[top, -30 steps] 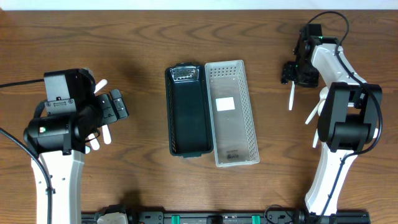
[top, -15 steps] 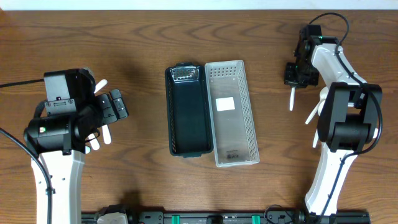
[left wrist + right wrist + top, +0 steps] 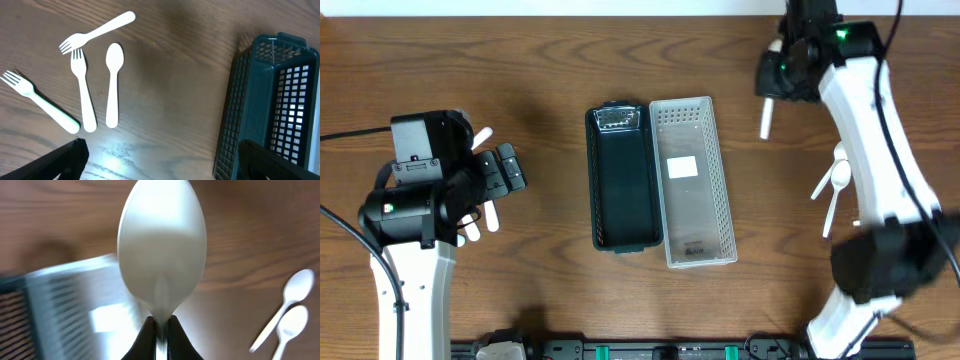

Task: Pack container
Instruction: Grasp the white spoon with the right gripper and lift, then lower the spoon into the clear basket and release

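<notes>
A dark green basket (image 3: 623, 178) and a white basket (image 3: 691, 180) lie side by side at the table's middle; both look empty apart from a label in the white one. My right gripper (image 3: 772, 90) is shut on the handle of a white spoon (image 3: 766, 120), held in the air just right of the white basket's far end. In the right wrist view the spoon's bowl (image 3: 162, 255) fills the frame above the pinched fingertips (image 3: 161, 330), with the white basket (image 3: 75, 310) below left. My left gripper (image 3: 162, 167) stands wide open over bare wood, with three white forks (image 3: 82, 90) and a spoon (image 3: 113, 85) beyond it.
Two more white spoons (image 3: 832, 190) lie on the table at the right, also seen in the right wrist view (image 3: 290, 295). The dark green basket (image 3: 270, 100) sits just right of my left gripper. The robot base rail runs along the front edge.
My right gripper closed on the white spoon, lifted it off the table and carried it up and to the left, towards the white basket. The left arm has not moved.
</notes>
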Robot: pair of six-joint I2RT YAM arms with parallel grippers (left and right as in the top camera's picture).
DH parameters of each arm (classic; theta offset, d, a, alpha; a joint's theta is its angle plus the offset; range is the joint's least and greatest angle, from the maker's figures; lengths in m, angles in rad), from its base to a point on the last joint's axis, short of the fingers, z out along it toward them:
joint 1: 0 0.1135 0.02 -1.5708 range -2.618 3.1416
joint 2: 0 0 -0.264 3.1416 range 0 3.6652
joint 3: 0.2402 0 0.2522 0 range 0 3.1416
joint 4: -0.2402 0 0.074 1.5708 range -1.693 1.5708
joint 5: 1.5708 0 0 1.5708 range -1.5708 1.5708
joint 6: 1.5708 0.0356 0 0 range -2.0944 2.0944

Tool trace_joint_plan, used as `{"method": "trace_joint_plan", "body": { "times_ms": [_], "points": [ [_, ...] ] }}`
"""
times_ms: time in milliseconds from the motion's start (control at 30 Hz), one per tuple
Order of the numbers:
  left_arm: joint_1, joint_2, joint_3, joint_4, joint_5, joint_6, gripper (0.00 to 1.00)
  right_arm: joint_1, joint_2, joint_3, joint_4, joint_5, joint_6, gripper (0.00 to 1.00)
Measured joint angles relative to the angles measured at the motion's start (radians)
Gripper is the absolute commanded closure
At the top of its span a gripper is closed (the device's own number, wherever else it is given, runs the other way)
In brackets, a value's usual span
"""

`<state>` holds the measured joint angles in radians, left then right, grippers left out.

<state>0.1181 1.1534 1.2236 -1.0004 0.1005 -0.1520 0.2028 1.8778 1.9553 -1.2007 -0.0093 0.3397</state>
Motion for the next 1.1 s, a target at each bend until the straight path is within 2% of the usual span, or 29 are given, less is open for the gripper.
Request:
{"method": "trace_joint_plan", "body": {
  "times_ms": [200,533,600,633,700,933,1100],
  "points": [
    [0.000,0.000,0.000,0.000,0.000,0.000,0.02,0.163,-0.029,-0.035,-0.035,-0.017,0.091,0.98],
    [0.000,0.001,0.000,-0.002,0.000,0.000,0.02,0.319,0.080,-0.407,0.172,-0.021,0.143,0.98],
    [0.000,0.001,0.000,-0.002,0.000,0.000,0.02,0.341,0.097,-0.444,0.196,-0.021,0.142,0.91],
    [0.000,0.001,0.000,-0.002,0.000,0.000,0.02,0.350,0.105,-0.454,0.205,-0.022,0.137,0.83],
    [0.000,0.001,0.000,-0.002,0.000,0.000,0.02,0.364,0.114,-0.462,0.221,-0.023,0.125,0.64],
    [0.000,0.001,0.000,-0.003,0.000,0.001,0.02,0.374,0.115,-0.416,0.212,-0.022,0.076,0.62],
    [0.000,0.002,0.000,-0.003,0.000,0.003,0.02,0.313,0.114,-0.188,0.069,0.008,0.042,0.60]
  ]
}}
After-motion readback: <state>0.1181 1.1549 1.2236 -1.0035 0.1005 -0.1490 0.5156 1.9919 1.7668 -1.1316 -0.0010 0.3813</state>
